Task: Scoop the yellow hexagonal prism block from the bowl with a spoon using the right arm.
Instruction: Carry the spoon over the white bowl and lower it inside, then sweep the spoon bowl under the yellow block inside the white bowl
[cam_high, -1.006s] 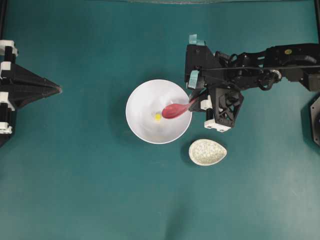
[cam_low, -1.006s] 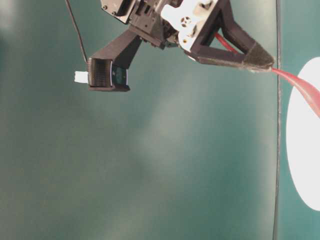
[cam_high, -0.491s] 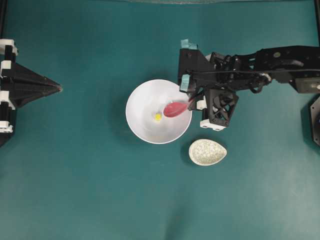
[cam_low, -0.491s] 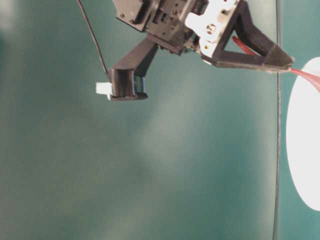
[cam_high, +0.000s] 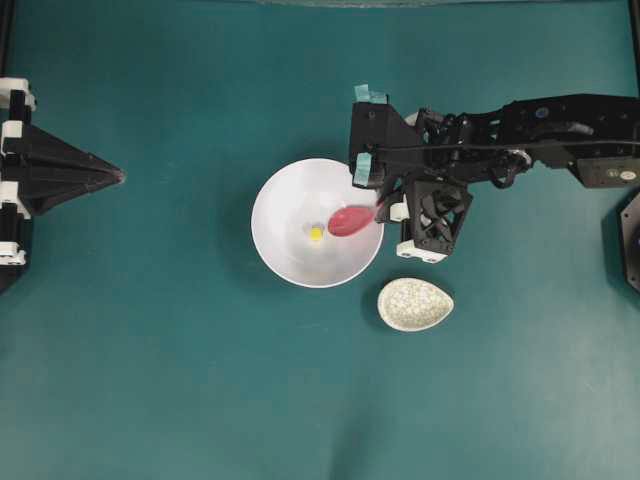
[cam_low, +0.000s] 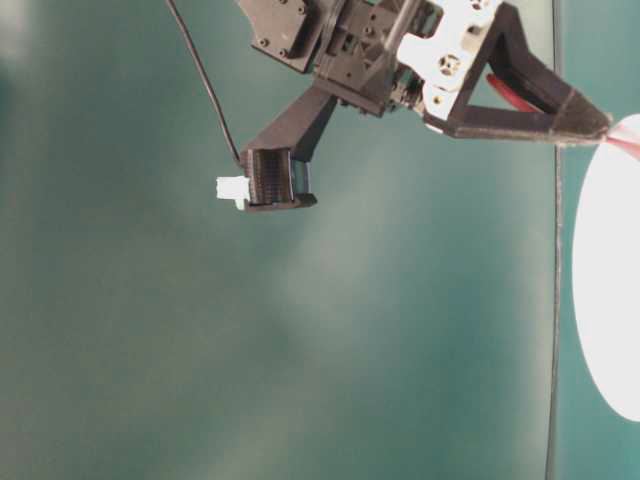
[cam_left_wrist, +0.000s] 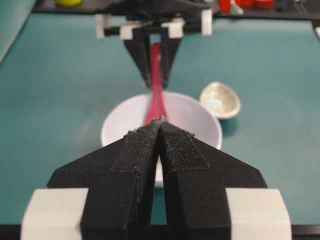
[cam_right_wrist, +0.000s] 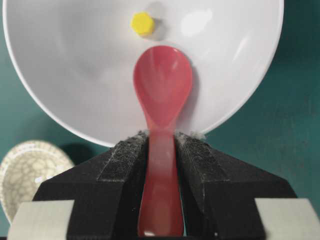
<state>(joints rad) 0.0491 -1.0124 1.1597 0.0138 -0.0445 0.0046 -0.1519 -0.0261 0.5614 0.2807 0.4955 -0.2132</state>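
Note:
The white bowl (cam_high: 272, 195) sits at mid-table. The tiny yellow hexagonal block (cam_high: 316, 233) lies on its bottom, clear in the right wrist view (cam_right_wrist: 142, 23). My right gripper (cam_high: 383, 206) is shut on the handle of the red-pink spoon (cam_high: 348, 220) at the bowl's right rim. The spoon's scoop (cam_right_wrist: 162, 85) is inside the bowl, empty, just short of the block. My left gripper (cam_high: 118, 177) is shut and empty at the far left, pointing at the bowl (cam_left_wrist: 200, 120).
A speckled beige spoon rest (cam_high: 415, 304) lies on the table just right of and below the bowl, under the right arm's wrist. It also shows in the right wrist view (cam_right_wrist: 30, 170).
The right arm's wrist has moved left toward the bowl. The scoop stays next to the block. The left arm has not moved.

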